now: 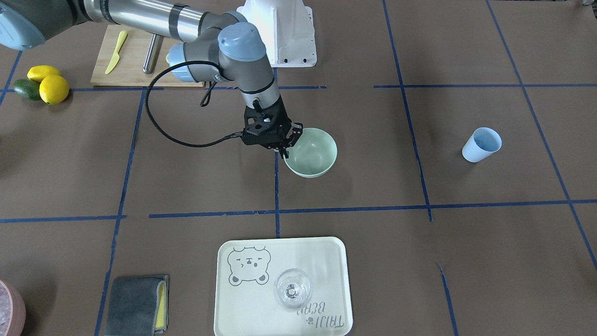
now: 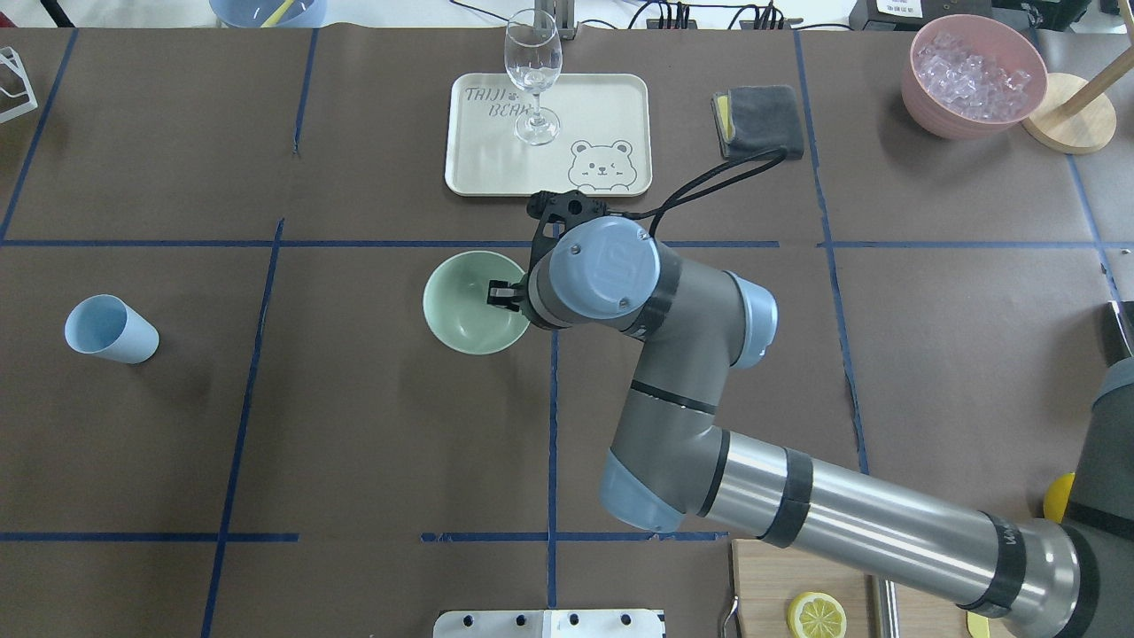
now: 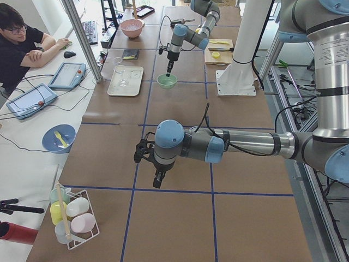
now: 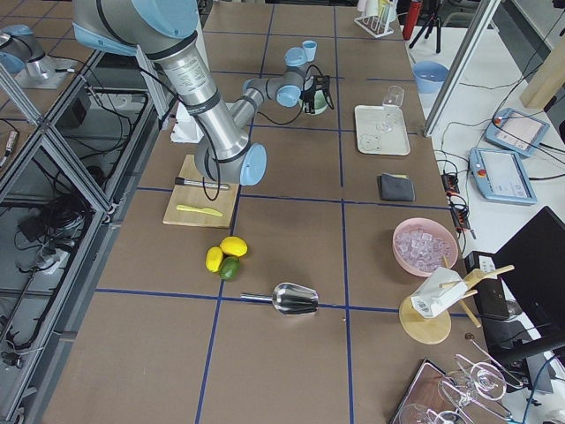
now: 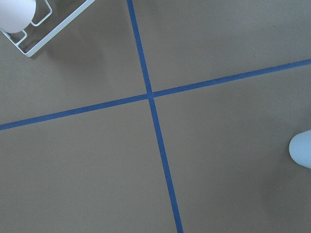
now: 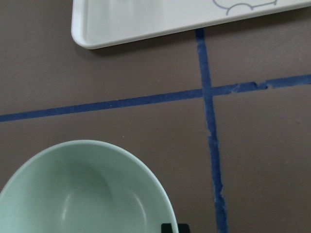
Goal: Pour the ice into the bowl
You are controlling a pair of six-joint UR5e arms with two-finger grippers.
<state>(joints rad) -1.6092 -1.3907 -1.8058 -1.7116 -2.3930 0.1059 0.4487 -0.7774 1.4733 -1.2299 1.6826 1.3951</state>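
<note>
My left tool (image 3: 157, 181) hung over the table (image 3: 109, 164), its fingers apart or together I could not tell. A blue cup (image 2: 111, 330) sat well left of the bowl (image 2: 461, 323) at the middle, and my right tool (image 2: 501, 299) was clamped on the bowl's right rim.

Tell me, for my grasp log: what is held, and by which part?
The right gripper straddles the bowl at its rim, one finger inside; it is clamped. The left gripper shows nothing in it.
</note>
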